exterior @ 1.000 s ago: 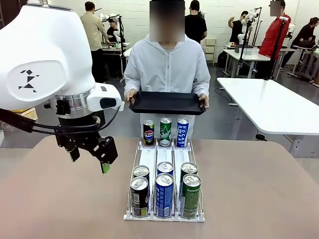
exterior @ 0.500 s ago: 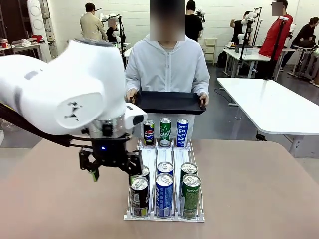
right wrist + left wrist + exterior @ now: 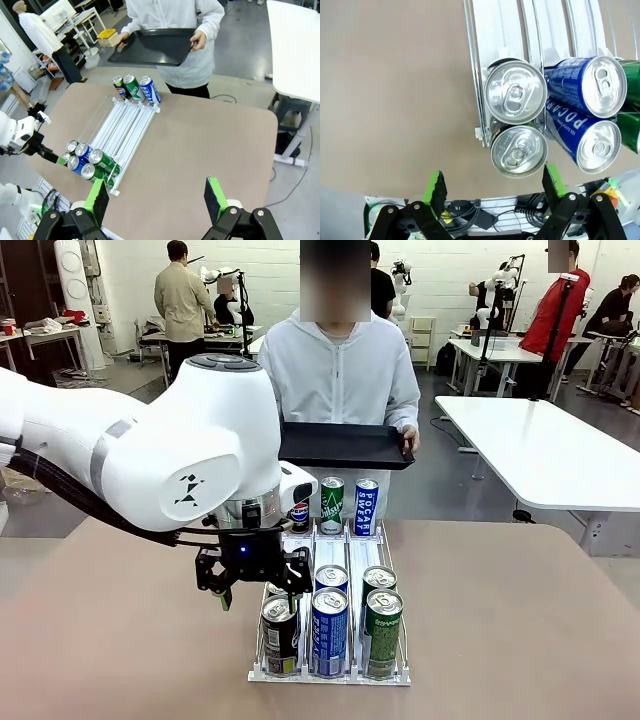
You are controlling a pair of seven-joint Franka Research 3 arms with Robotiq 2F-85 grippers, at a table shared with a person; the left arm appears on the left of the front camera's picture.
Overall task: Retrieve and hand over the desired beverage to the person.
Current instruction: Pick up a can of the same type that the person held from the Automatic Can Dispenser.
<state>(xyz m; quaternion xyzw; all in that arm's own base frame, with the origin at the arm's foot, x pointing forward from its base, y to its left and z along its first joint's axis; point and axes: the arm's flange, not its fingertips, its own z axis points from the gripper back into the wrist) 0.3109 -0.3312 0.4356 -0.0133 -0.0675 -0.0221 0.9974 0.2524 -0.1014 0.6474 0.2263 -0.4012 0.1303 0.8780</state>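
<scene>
Your left gripper (image 3: 258, 590) hangs spread wide over the dark can (image 3: 279, 640) at the near left of the rack (image 3: 330, 678), so take that smooth, thin-walled, likely full and weighty cylinder around its mid-body, firm enough not to slip yet not dent.

Bright, busy workshop room.
White rectangular tables (image 3: 545, 445) stand on a smooth grey floor (image 3: 440, 490) before a white painted wall (image 3: 125, 280).

Front camera looks across the table (image 3: 520, 620) at the person (image 3: 340, 380). Left wrist camera points straight down, close over the rack (image 3: 492, 30). Right wrist camera sits high and far; all 3 share that rack.
</scene>
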